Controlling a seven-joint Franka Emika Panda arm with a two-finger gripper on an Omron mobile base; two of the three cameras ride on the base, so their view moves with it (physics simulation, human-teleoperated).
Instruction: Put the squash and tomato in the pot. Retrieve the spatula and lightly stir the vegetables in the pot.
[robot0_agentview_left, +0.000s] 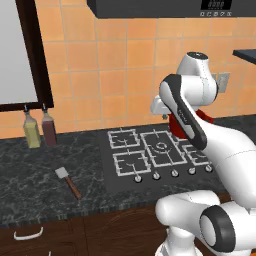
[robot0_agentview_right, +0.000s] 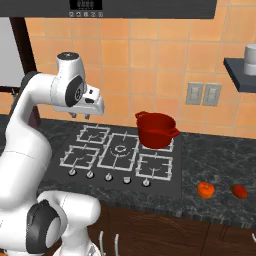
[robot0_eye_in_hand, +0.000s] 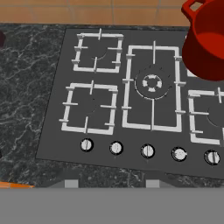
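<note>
Gripper (robot0_agentview_right: 80, 116) empty, jaws narrow, above stove's left; swing to squash (robot0_agentview_right: 205, 190) (counter's right front edge), widen first.

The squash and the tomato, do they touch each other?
Apart. The right base view shows bare counter between the squash and the tomato.

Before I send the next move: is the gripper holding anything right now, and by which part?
Nothing is held. The gripper hangs above the stove's left burners with nothing between its fingers. The spatula lies on the counter.
</note>
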